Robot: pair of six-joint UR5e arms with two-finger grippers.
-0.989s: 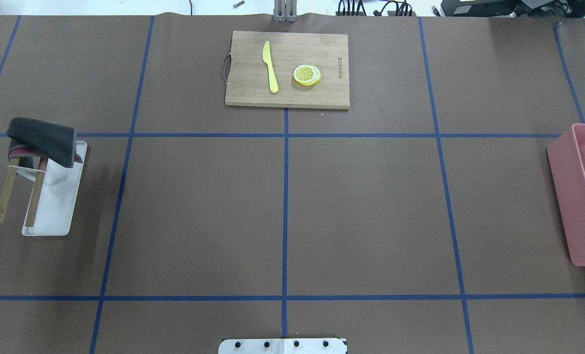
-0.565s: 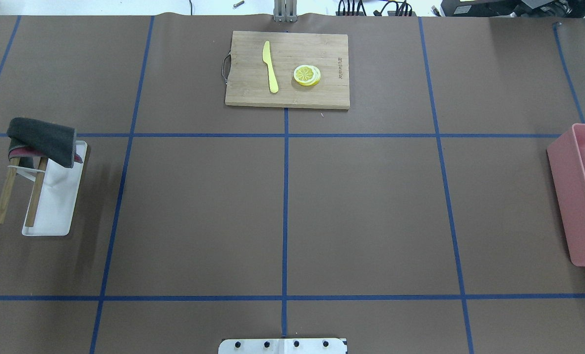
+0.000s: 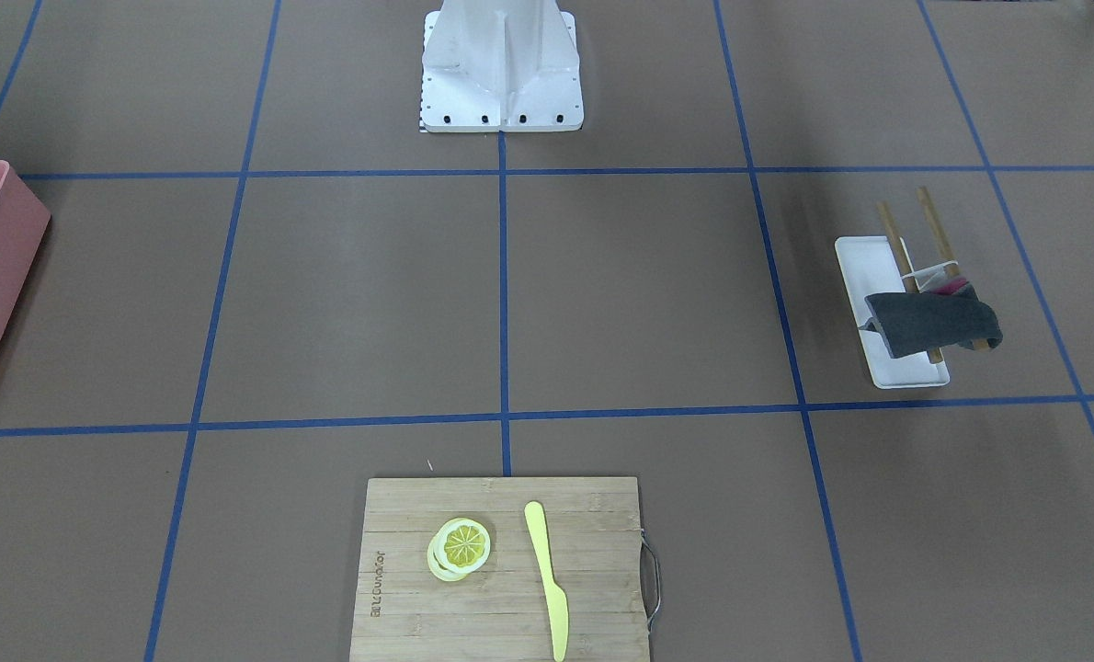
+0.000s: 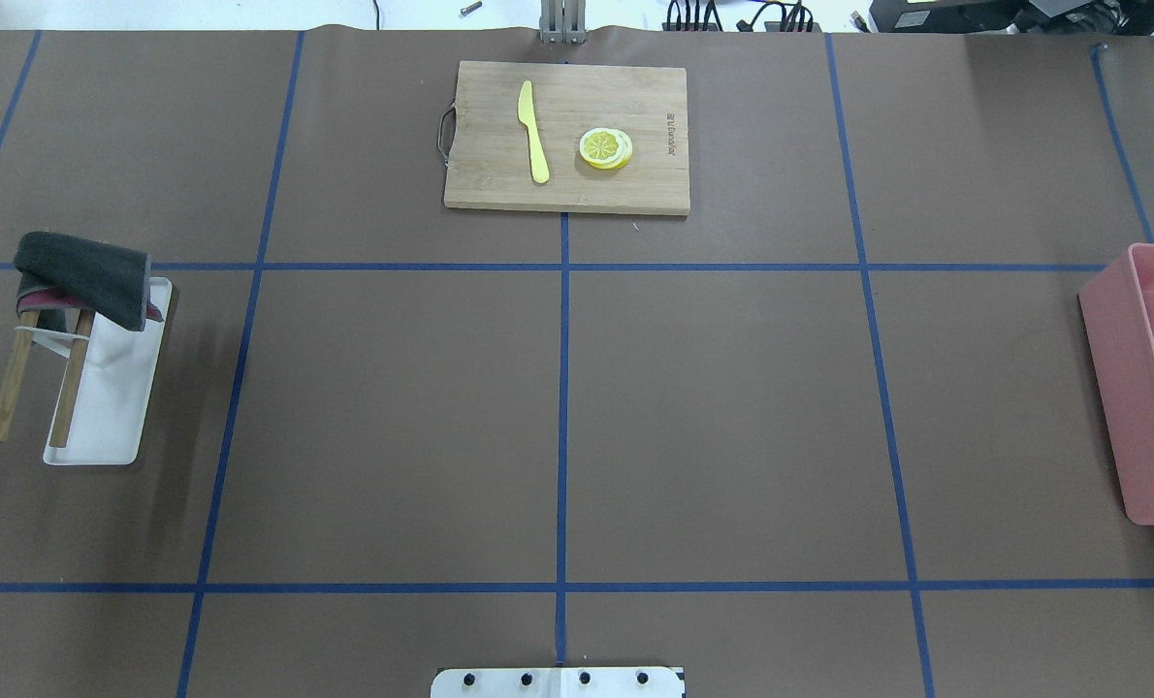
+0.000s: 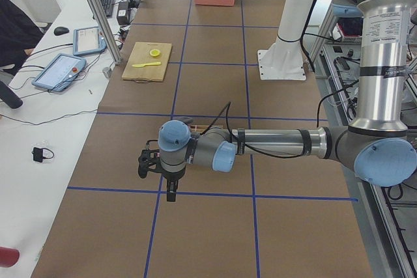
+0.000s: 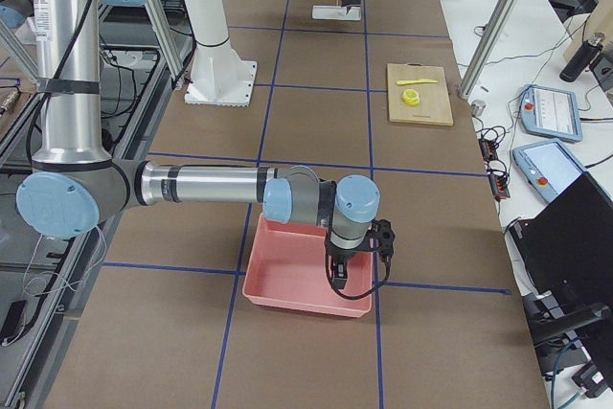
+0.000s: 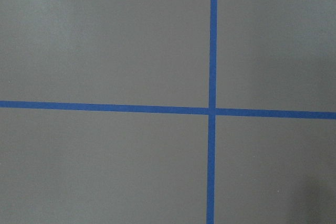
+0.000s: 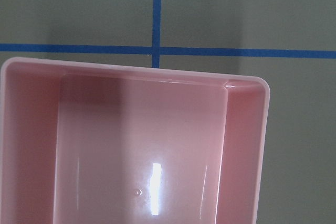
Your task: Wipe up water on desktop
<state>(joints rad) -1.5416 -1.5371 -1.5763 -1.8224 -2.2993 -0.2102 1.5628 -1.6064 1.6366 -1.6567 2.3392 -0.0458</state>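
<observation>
Fingers on my left gripper (image 5: 171,193) and right gripper (image 6: 338,277) show only in the side views, so I cannot tell how wide either pair stands. My left one hangs low-centre in its side view over the bare desktop (image 4: 713,417). My right hangs above the pink bin (image 4: 1144,388) at the overhead's right edge, which looks empty. I judge wiping not yet begun: the grey cloth (image 4: 82,267) lies draped on a wooden rack (image 4: 71,383) at the white tray (image 4: 102,427) by the left edge, and I can spot no wet patch. Top centre, the cutting board (image 4: 567,194) carries a yellow knife (image 4: 533,131) and lemon slices (image 4: 605,147).
</observation>
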